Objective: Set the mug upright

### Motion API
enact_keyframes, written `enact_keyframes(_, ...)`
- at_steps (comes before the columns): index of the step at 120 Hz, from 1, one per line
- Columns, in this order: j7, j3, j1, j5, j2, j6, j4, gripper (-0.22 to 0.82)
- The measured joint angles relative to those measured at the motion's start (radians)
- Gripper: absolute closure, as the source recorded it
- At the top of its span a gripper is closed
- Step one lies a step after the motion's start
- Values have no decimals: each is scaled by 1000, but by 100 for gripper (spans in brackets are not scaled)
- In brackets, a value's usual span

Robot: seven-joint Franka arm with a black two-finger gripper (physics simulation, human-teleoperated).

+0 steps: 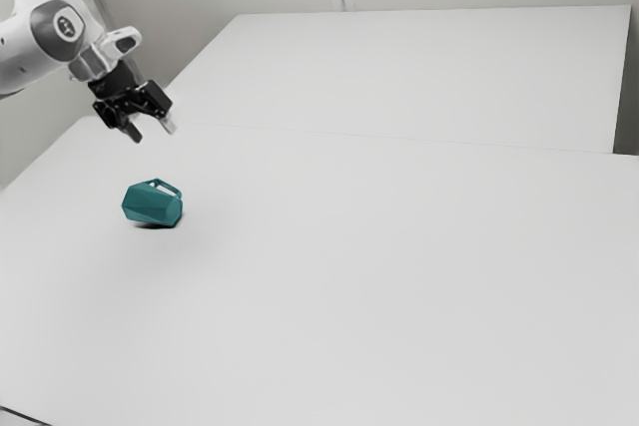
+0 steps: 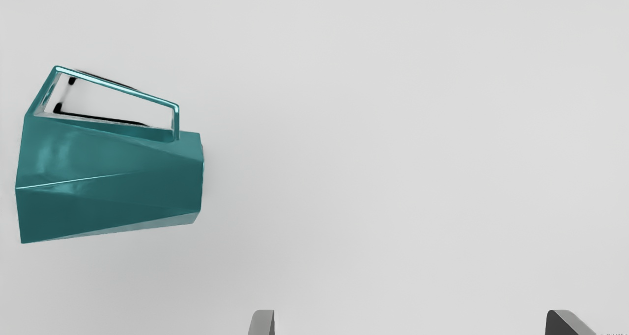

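Observation:
My gripper (image 1: pixel 153 131) hangs above the table at the exterior view's upper left, its two fingers apart with nothing between them. Below it, a teal faceted mug (image 1: pixel 152 205) lies on its side on the white table. From my hand, the gripper (image 2: pixel 410 322) shows widely parted fingertips, and the mug (image 2: pixel 110 178) lies off to one side of them, untouched. Its angular handle (image 2: pixel 118 87) juts out sideways from the body. The mug's inside is hidden.
The white table (image 1: pixel 399 276) stretches toward the exterior view's right. Behind it stands a raised white panel or surface (image 1: pixel 429 77), with pale walls beyond. A thin dark line (image 1: pixel 25 416) crosses the exterior view's lower left corner.

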Motion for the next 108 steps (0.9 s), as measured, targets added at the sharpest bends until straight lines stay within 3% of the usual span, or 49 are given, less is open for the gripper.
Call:
enact_keyframes(28,205,0,115,-58,164,-49,125,0)
enact_keyframes(57,385,3,223,-89,251,-91,156,0)
enact_keyframes(108,601,24,261,-104,483,-171,402,0)
